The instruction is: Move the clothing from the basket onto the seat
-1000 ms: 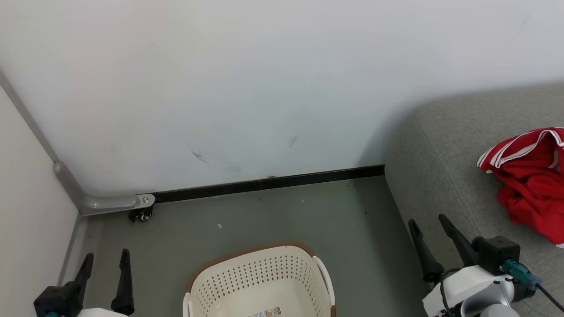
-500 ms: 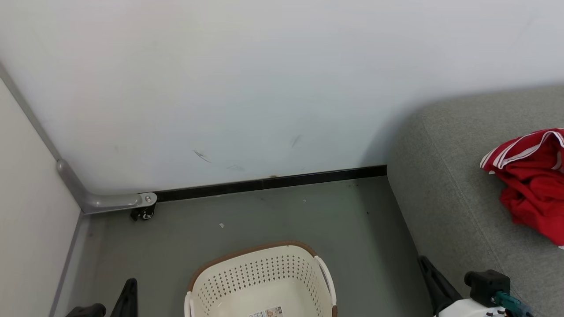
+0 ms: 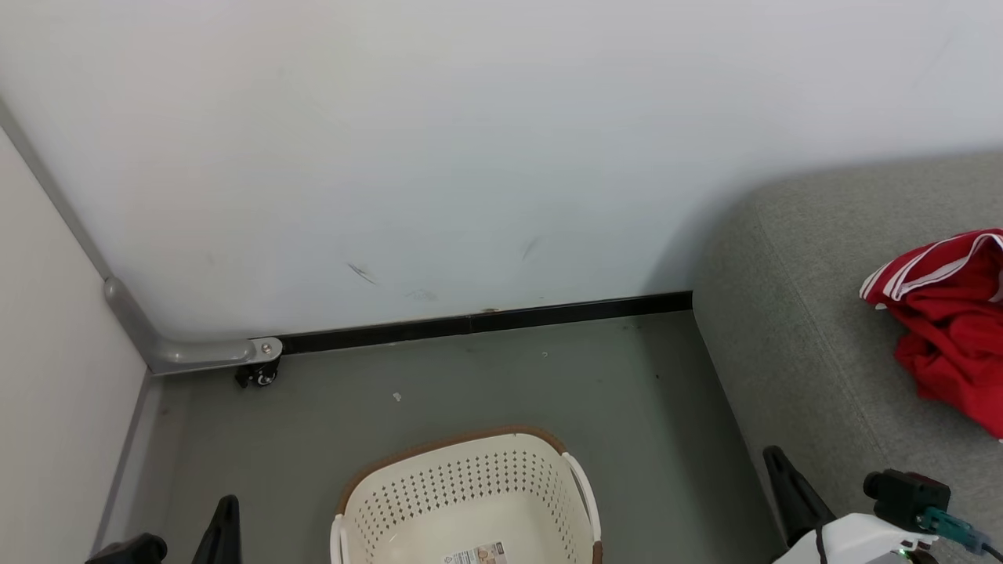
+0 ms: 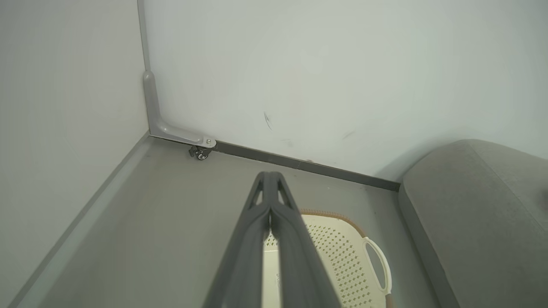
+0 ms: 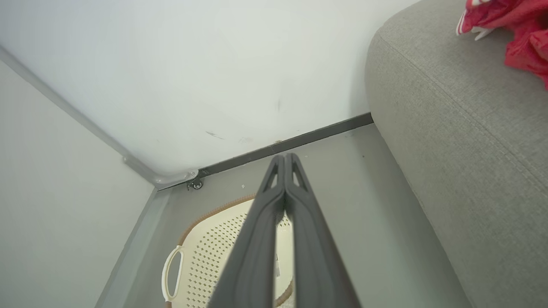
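The clothing [image 3: 948, 337] is a crumpled red garment with white stripes; it lies on the grey seat [image 3: 791, 329] at the right edge, also seen as clothing [image 5: 509, 25] on the seat [image 5: 449, 128]. The cream basket [image 3: 462, 486] stands on the floor at bottom centre; the part in view holds only a paper label [image 3: 474, 556]. My left gripper [image 3: 227, 505] is shut and holds nothing, low at the left of the basket [image 4: 342, 252], fingers pressed together [image 4: 269, 177]. My right gripper [image 3: 774, 458] is shut and holds nothing, between basket [image 5: 205, 252] and seat, its tips [image 5: 284, 158] touching.
A white wall with a black baseboard [image 3: 486, 323] runs behind the basket. A grey metal bracket with a small caster [image 3: 258, 374] sits in the left corner beside a pale side panel [image 3: 55, 392]. Grey floor [image 3: 486, 384] lies between basket and wall.
Both grippers have gone from open to shut and have dropped toward the bottom edge of the head view. The clothing and basket have not moved.
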Controlling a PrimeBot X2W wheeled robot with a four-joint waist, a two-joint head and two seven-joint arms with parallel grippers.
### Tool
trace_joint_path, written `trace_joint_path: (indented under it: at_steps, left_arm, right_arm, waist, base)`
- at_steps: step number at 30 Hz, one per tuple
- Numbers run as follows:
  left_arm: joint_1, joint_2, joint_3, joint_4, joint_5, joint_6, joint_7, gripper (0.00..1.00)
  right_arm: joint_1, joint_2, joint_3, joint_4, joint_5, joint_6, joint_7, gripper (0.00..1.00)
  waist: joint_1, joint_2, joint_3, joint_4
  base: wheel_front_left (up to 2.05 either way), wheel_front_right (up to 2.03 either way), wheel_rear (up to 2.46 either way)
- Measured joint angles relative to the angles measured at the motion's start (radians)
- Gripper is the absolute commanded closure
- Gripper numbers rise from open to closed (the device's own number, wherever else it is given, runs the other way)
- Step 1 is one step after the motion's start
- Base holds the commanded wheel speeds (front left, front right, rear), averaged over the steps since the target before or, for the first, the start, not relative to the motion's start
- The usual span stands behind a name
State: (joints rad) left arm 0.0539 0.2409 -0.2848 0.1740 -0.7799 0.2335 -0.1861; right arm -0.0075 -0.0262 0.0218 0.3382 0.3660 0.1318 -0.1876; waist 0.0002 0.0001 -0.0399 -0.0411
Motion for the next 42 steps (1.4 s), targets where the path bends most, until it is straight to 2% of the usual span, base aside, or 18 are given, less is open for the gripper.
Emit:
trace_joint_path:
  at_steps: [5,20,26,32,37,42]
  left_arm:
    - [-0.001,-0.014,0.021,0.000,-0.052,-0.017,0.015,1.00]
    - [-0.003,-0.050,0.083,0.002,-0.198,-0.079,0.067,1.00]
    - [-0.005,-0.060,0.108,0.006,-0.258,-0.106,0.090,1.00]
    - [-0.007,-0.077,0.132,0.010,-0.317,-0.129,0.112,1.00]
    - [-0.016,-0.087,0.153,0.019,-0.370,-0.143,0.125,1.00]
    - [-0.029,-0.100,0.179,0.026,-0.429,-0.175,0.145,1.00]
  right_arm:
    - [0.000,0.000,-0.006,-0.002,0.080,0.000,0.023,1.00]
    - [-0.001,0.000,-0.037,-0.017,0.292,0.000,0.076,1.00]
    - [-0.001,0.000,-0.048,-0.025,0.379,0.000,0.097,1.00]
    - [-0.001,-0.001,-0.060,-0.031,0.469,0.000,0.118,1.00]
    - [-0.002,-0.001,-0.070,-0.033,0.542,-0.001,0.137,1.00]
    - [-0.012,-0.001,-0.080,-0.034,0.627,-0.001,0.161,1.00]
  waist:
    - [0.0017,0.0000,0.002,0.003]
    - [0.0148,0.0000,-0.001,0.010]
    - [0.0171,0.0000,-0.002,0.012]
    - [0.0166,0.0000,-0.001,0.015]
    - [0.0128,0.0000,0.003,0.018]
    - [0.0073,0.0000,0.010,0.021]
  base:
    - [0.00,0.00,0.00]
    - [0.00,0.00,0.00]
    - [0.00,0.00,0.00]
    - [0.00,0.00,0.00]
    - [0.00,0.00,0.00]
    - [0.00,0.00,0.00]
